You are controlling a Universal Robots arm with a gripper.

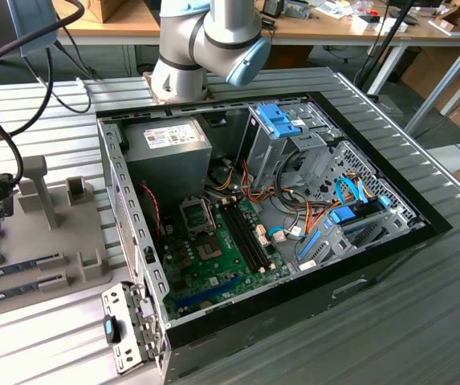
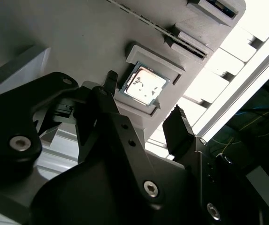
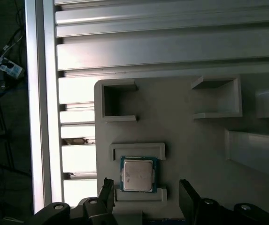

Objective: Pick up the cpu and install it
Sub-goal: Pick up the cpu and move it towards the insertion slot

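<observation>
The pincer [image 3: 146, 184] is matte black, with two blunt fingers [image 3: 187, 190] spread wide and holding nothing. The cpu [image 3: 138, 174] sits in the gap between the tips, clear of both in both wrist views. It is a small flat square with a dull-shining silver metal top and a thin green rim. It lies level, metal face up. Being square, it has no long axis, and its edges run parallel to its nest [image 3: 138, 149]. The nest is a low raised frame moulded into a smooth, matte grey tray [image 3: 172, 117], which also has boxy open pockets. The tray rests on a worktop [image 3: 148, 47] of ribbed, bright aluminium slats. In the exterior view, further along the worktop, stands an open black case [image 1: 358, 265] with a green board [image 1: 213, 249] inside.
</observation>
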